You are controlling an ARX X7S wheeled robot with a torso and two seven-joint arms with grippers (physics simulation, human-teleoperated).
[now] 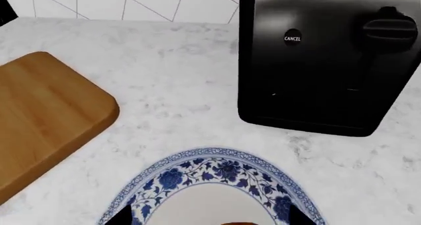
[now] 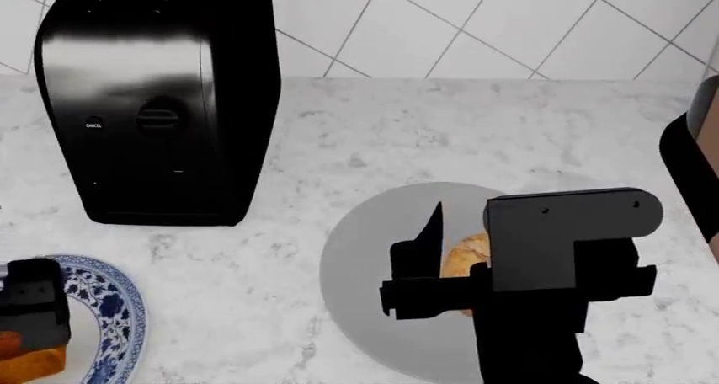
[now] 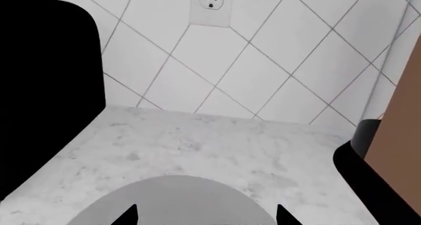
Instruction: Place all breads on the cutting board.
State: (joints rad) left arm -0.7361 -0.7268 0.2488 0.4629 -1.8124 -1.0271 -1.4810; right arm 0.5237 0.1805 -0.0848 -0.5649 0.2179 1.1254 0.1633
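Marble table (image 2: 472, 123) is carrying everything; taking the black toaster (image 2: 157, 106) as landmark, standing at the back against the white tiled wall (image 2: 472, 22), its CANCEL button (image 1: 293, 38) and lever (image 1: 388, 25) facing forward. Round grey plate (image 2: 371, 274) is sitting on the robot's right of the toaster and nearer the robot, well apart from it. Pale-golden roll (image 2: 463, 256) is lying on that plate, mostly hidden behind the right tool (image 2: 433, 258), which is hanging directly over it; one dark finger (image 2: 433, 232) is showing beside the roll, the other is covered by the tool's body, and the right wrist view is catching only two fingertips (image 3: 128, 216) set wide apart over the grey plate, so this tool is reading as spread wide, not holding. Blue-and-white plate (image 1: 210, 175) is sitting in front of the toaster, nearer the robot. Orange-brown loaf (image 2: 29, 363) is resting on it at the frame's edge, touching the left tool (image 2: 32, 308); cannot tell whether that tool is gripping it or how far its fingers are parted. Cutting board (image 1: 46, 111) is lying flat on the table, across the patterned plate from the toaster in the left wrist view, bare wood showing, neither bread on it
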